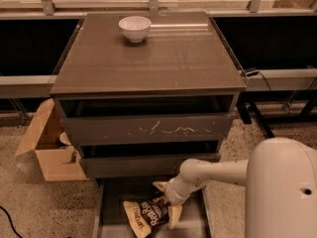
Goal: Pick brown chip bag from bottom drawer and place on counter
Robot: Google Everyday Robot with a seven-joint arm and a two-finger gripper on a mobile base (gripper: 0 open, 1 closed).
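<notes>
Brown chip bag [144, 214], one, beneath jaws

Warm, dim indoor light falls from above and from the far side; the large glossy grey-brown counter [188, 58] carries a pale streak of glare just right of the small white bowl [134, 28], whose reflection shows faintly on the top beside it; the gaps above the drawer fronts lie in deep shadow, and the spaces left and right of the cabinet are almost black; the shallow grey-brown bottom drawer [106, 217] at the near edge is murky, and there the gripper [171, 198] on the white arm [213, 172] sits against the crinkled dark-brown chip bag [148, 213], whose tan end catches some light; the robot's rounded white body [285, 187], near right, is among the brightest surfaces
</notes>
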